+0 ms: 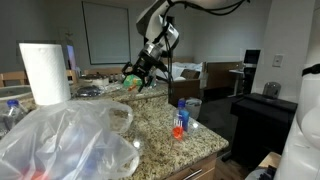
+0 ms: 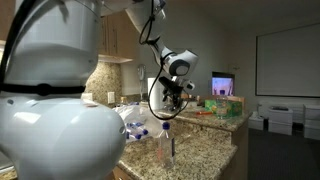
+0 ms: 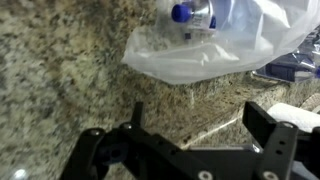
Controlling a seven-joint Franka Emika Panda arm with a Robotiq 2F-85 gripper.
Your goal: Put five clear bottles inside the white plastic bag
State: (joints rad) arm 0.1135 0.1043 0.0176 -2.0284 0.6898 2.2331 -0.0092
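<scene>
Nearest lies the large crinkled whitish thin-film plastic bag [image 1: 70, 140] on the speckled granite counter [image 1: 152, 122], and in the wrist view a blue-capped bottle [image 3: 190, 12] shows through its film, so one seems to be inside already. Behind it a small clear plastic bottle with blue cap and orange-red patch [image 1: 181, 118] stands upright, alone near the counter edge. Farther back the black two-finger gripper [image 1: 137, 73] hovers, jaws wide apart and empty. I think it should lower straight over this bottle and close on the body under the cap, without tipping it.
</scene>
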